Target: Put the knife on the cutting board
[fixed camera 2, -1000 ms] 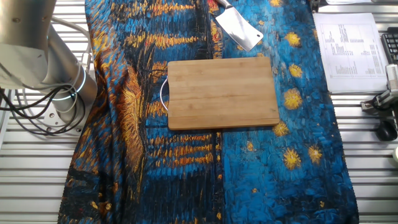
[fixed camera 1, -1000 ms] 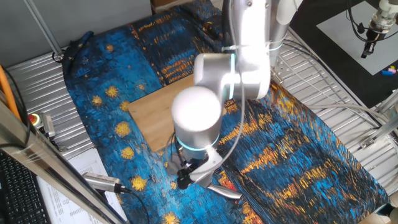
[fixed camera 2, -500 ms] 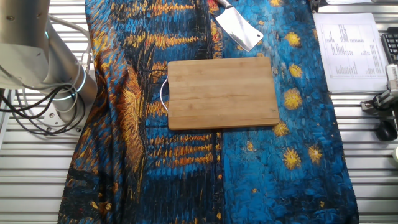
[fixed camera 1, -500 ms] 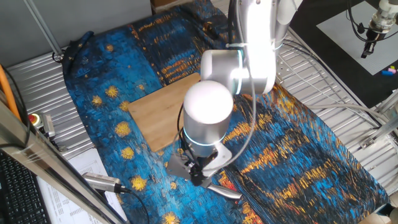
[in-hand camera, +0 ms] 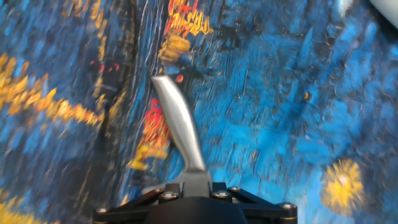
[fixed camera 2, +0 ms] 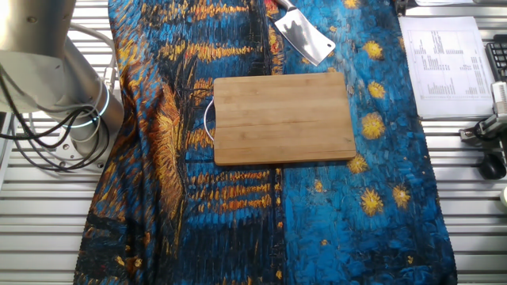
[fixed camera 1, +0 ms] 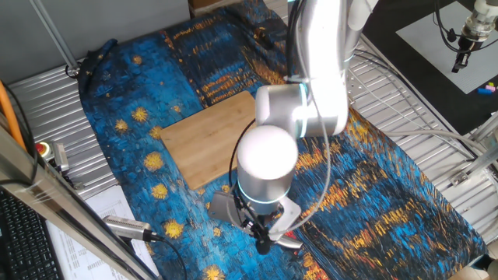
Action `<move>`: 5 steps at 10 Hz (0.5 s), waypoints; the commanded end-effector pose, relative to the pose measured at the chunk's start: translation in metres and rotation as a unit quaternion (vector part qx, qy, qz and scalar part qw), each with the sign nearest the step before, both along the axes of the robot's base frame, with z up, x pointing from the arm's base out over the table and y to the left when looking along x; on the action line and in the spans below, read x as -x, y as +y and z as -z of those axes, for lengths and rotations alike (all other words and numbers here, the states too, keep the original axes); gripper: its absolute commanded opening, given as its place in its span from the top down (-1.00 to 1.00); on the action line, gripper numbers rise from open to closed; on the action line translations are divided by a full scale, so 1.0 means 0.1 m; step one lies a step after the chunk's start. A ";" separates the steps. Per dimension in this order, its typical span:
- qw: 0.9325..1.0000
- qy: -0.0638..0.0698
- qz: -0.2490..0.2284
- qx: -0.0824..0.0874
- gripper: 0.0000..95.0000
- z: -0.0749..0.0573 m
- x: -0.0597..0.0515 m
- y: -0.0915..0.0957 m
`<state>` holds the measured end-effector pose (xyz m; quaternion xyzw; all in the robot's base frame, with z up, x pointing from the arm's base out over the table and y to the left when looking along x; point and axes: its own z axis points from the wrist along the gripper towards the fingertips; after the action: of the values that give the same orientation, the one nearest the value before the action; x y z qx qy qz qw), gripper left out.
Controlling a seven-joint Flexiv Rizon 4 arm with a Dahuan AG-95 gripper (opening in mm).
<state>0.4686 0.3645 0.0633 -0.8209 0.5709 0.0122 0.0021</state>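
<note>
1. The knife [fixed camera 2: 303, 36] lies on the cloth [fixed camera 2: 238, 198] at the top centre of the other fixed view, just above the board [fixed camera 2: 283, 117], not on it.
2. The gripper [fixed camera 1: 264, 237] hangs low over the handle [in-hand camera: 180, 134]; the jaws are slightly open and empty.
3. Best to centre on the handle and descend squarely before closing.
4. No containers show; the board is bare.

Knife [fixed camera 2: 303, 36] handle cut off at top edge; pincer [fixed camera 1: 264, 243] fingertips indistinct.
</note>
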 end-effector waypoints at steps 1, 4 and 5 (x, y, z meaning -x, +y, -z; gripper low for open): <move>1.000 -0.005 -0.010 -0.003 0.60 0.02 0.05 0.01; 0.999 -0.007 -0.041 -0.014 0.20 0.08 0.08 0.05; 0.999 -0.008 -0.044 -0.013 0.20 0.08 0.08 0.06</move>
<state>0.4625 0.3719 0.0537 -0.8429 0.5376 0.0137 0.0169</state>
